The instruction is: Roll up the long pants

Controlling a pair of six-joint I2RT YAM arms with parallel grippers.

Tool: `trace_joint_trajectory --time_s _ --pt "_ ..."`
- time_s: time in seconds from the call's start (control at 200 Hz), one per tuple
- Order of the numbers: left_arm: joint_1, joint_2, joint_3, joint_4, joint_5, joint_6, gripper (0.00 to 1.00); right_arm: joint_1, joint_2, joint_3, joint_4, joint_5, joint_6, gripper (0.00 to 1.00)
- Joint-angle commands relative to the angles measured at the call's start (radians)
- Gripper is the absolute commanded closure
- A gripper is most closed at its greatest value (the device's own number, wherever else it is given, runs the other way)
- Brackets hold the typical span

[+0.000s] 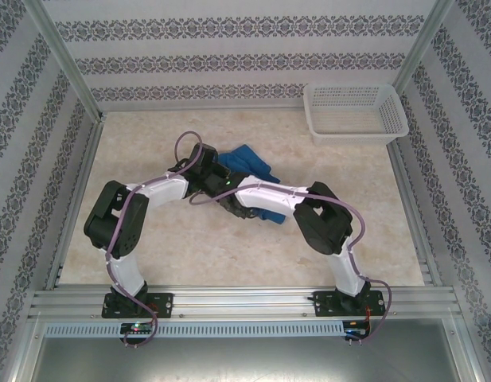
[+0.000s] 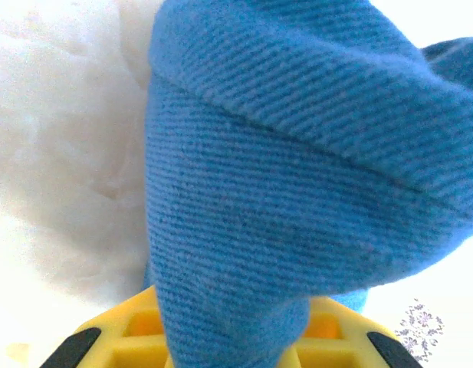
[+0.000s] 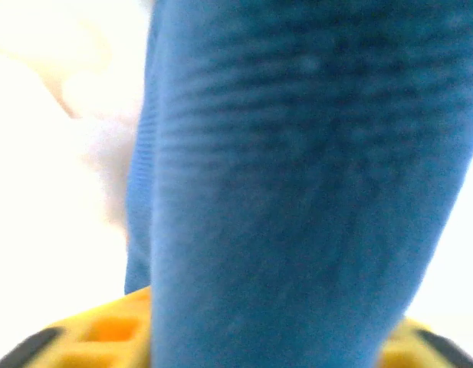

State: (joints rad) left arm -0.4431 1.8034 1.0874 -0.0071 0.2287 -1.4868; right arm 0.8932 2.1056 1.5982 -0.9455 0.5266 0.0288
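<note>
The long pants (image 1: 249, 161) lie bunched in a royal-blue heap at the middle of the table, partly hidden under both arms. My left gripper (image 1: 216, 181) reaches in from the left. In its wrist view a fold of the blue cloth (image 2: 297, 192) runs down between the yellow jaws, which are shut on it. My right gripper (image 1: 235, 205) comes in from the right, just in front of the left one. The blue cloth (image 3: 297, 192) sits very close and blurred in the right wrist view, dropping between the yellow jaw parts and hiding the fingertips.
A white mesh basket (image 1: 355, 111) stands at the back right corner. Metal frame posts and patterned walls close in the beige tabletop (image 1: 150, 143) on three sides. The two arms' elbows bulge outward at left and right.
</note>
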Motion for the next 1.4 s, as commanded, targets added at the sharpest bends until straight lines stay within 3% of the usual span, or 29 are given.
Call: trace_joint_trajectory --time_s 0.0,0.085,0.145,0.22,0.265,0.44,0.679,0.829,1.019,1.399 --pt "-0.114 -0.116 -0.025 -0.034 0.096 -0.054 1.0 -0.147 0.136 0.007 0.116 -0.25 0.004 1.0" --pt "-0.111 -0.125 -0.028 -0.012 0.092 -0.048 0.99 -0.187 0.129 -0.001 0.094 -0.366 0.032 1.0" --pt "-0.106 -0.132 -0.022 0.007 0.078 -0.032 0.7 -0.215 0.095 -0.033 0.113 -0.47 0.051 1.0" --pt "-0.077 -0.145 -0.013 0.016 0.046 -0.002 0.16 -0.261 0.039 -0.093 0.156 -0.621 0.1 1.0" --pt "-0.047 -0.152 0.009 -0.011 0.029 0.025 0.01 -0.289 0.001 -0.134 0.188 -0.706 0.137 1.0" --pt "0.095 -0.157 0.159 -0.175 0.036 0.132 0.0 -0.406 -0.102 -0.271 0.367 -1.083 0.315 1.0" --pt "0.155 -0.201 0.15 -0.224 0.053 0.16 0.0 -0.475 -0.087 -0.337 0.682 -1.32 0.568 1.0" --pt "0.156 -0.195 0.085 -0.213 0.066 0.159 0.0 -0.485 -0.075 -0.375 0.946 -1.373 0.769 1.0" --pt "0.155 -0.188 0.01 -0.16 0.08 0.126 0.0 -0.496 -0.1 -0.402 1.18 -1.339 0.939 1.0" --pt "0.188 -0.233 0.069 -0.315 0.088 0.197 0.0 -0.519 -0.069 -0.324 1.614 -1.239 1.226 1.0"
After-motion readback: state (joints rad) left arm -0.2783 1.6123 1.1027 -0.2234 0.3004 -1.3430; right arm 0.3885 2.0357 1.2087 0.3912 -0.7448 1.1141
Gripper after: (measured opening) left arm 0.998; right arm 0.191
